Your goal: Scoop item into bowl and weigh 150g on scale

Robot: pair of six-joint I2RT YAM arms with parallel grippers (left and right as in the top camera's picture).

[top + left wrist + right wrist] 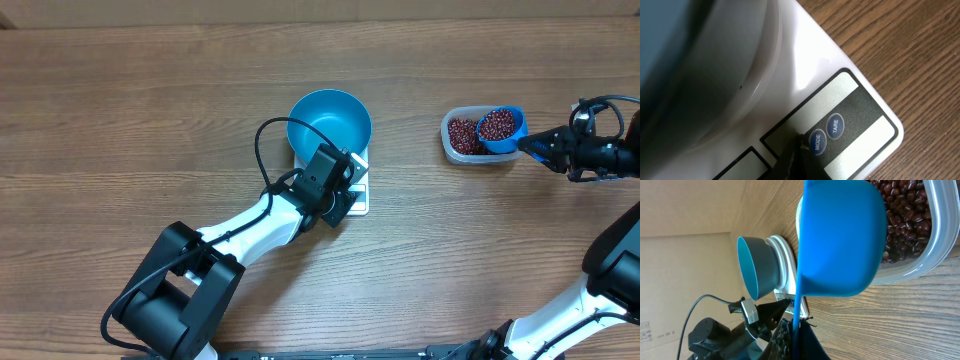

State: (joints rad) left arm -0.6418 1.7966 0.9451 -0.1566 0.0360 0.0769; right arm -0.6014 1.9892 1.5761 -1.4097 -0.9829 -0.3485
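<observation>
Beans, small and dark red, heaped in the clear tub and piled in the blue scoop at its side. Blue bowl empty on the white scale, well apart from the tub. Right gripper squeezed tight on the scoop handle. Left gripper pinched together, tip at the MODE button, just beside TARE. Could spill beans on the way across if tipped; could give a wrong weight if MODE gets pressed instead of TARE
</observation>
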